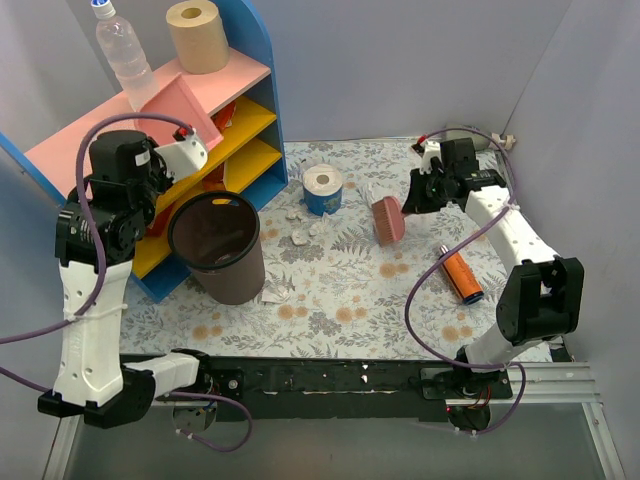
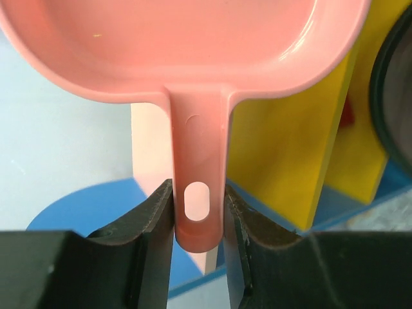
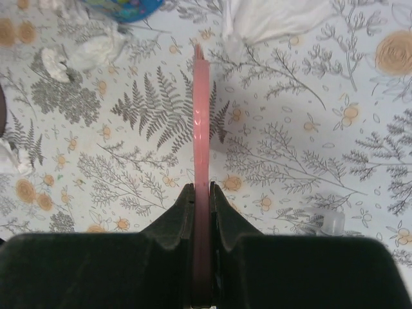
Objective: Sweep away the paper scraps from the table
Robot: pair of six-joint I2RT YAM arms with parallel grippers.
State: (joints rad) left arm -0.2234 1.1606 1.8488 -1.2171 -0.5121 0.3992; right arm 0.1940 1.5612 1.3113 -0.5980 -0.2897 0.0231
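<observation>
Several small crumpled white paper scraps lie on the leaf-print table between the bin and the brush; one scrap lies by the bin's foot. In the right wrist view, scraps lie at the top left and a larger white piece at the top. My left gripper is raised by the shelf and shut on the handle of the pink dustpan. My right gripper is shut on the handle of the pink brush, whose head is held above the table right of the scraps.
A dark round bin stands at the left in front of the pink-and-yellow shelf. A white toilet roll sits on a blue can behind the scraps. An orange bottle lies at the right. A water bottle and a brown roll top the shelf.
</observation>
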